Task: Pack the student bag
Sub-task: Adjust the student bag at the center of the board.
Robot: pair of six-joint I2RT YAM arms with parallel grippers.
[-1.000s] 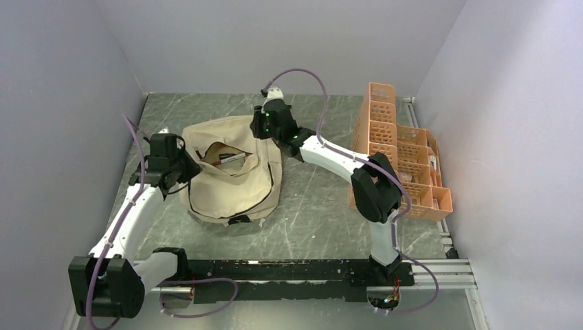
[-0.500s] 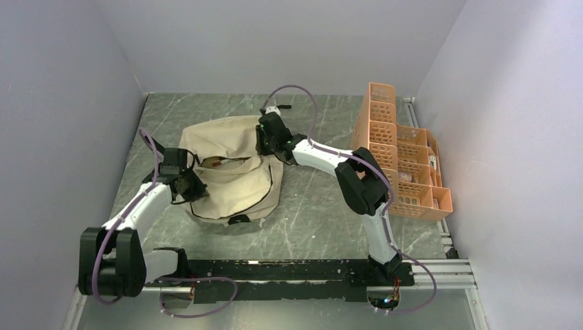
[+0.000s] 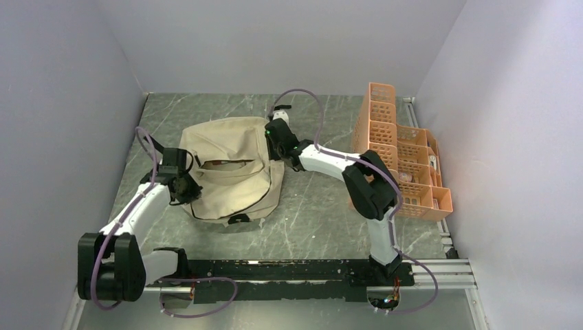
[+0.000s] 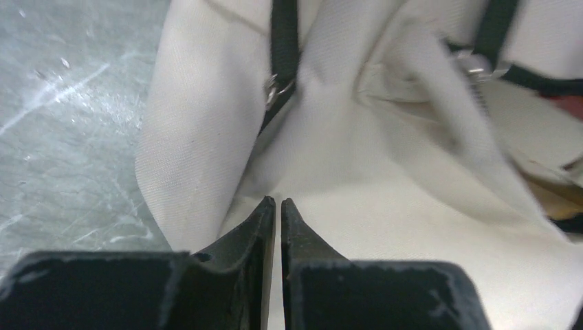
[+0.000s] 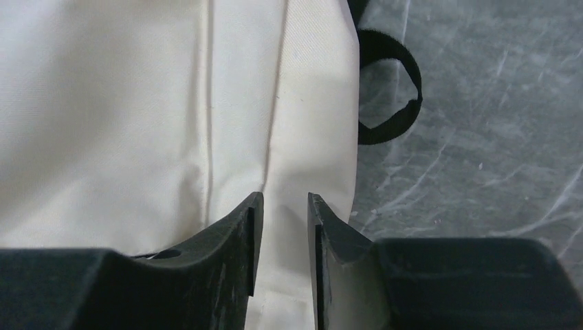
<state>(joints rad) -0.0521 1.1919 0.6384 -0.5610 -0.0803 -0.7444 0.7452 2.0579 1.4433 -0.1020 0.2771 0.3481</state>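
Note:
The student bag point(image 3: 230, 182), a beige backpack with black zipper lines, lies flat on the left half of the table. Its top opening point(image 3: 223, 163) is a narrow slit with something dark and reddish inside. My left gripper point(image 3: 187, 187) is at the bag's left edge. In the left wrist view its jaws point(image 4: 278, 201) are pressed together on a fold of beige fabric point(image 4: 385, 172), next to a black strap point(image 4: 283, 41). My right gripper point(image 3: 275, 137) hovers at the bag's upper right corner. Its jaws point(image 5: 285, 196) stand slightly apart over the fabric point(image 5: 137, 103), gripping nothing.
An orange perforated organizer point(image 3: 402, 158) with several compartments stands along the right side. A black strap loop point(image 5: 392, 103) lies on the marble table point(image 5: 495, 137) beside the bag's edge. Grey walls close in on the left, back and right.
The left gripper has dropped lower along the bag's left edge and shut. The bag's opening has flattened from wide to a slit. The right gripper moved slightly right and loosened.

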